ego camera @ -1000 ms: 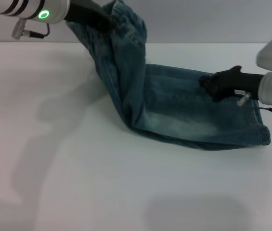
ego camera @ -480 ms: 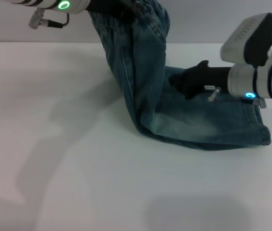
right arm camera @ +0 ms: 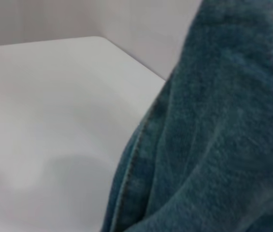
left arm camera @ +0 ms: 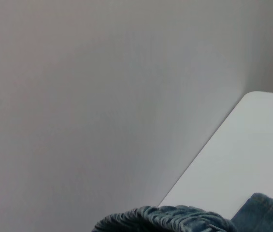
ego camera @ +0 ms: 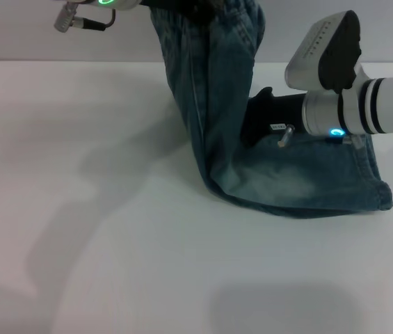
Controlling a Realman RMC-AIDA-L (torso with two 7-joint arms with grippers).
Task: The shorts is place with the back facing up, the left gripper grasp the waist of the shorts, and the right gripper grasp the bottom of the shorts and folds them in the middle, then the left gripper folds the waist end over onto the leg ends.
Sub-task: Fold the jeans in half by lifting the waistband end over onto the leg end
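Lengthwise fold looks done; left tool (ego camera: 175, 5) clamps the waist (left arm camera: 165, 218) aloft, shorts (ego camera: 286, 181) unfolded crosswise; right tool (ego camera: 255, 118) state indeterminate.

White table (ego camera: 113, 264) against plain grey wall (left arm camera: 78, 96)

A small printed white label shows on the right gripper.
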